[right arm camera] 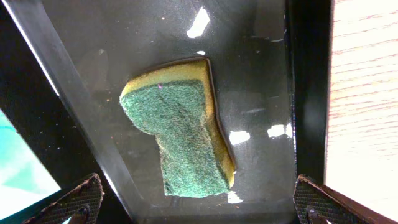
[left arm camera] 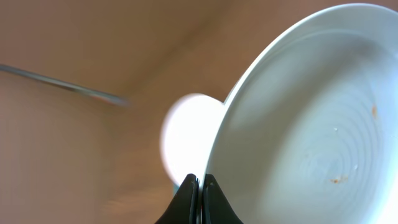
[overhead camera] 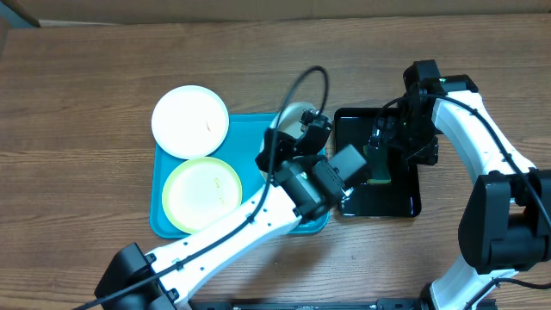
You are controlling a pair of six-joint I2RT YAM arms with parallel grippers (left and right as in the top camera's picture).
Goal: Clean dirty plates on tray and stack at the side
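Left gripper (left arm camera: 199, 190): its two fingers are pinched tight on the rim of the spotty white plate (left arm camera: 305, 118).
Spotty white plate: it is lifted up and tipped on its side. It hangs above the far right part of the blue tray (overhead camera: 160, 215), near the middle of the wooden table (overhead camera: 77, 95). It has small brown spots inside.
Right gripper (right arm camera: 198, 186): its fingers are wide apart and hold nothing. It hangs over the sponge (right arm camera: 180, 137).
Sponge: green on top, yellow below. It lies flat in the shiny black tray (overhead camera: 405, 202).
Black tray: it sits just beside the blue tray, on the side nearer the table's right edge.
Second white plate (overhead camera: 190, 120): it lies on the blue tray's far left corner and sticks out over the rim.
Yellow-green plate (overhead camera: 202, 194): it lies flat in the blue tray, toward the table's near edge, just beside the second white plate.
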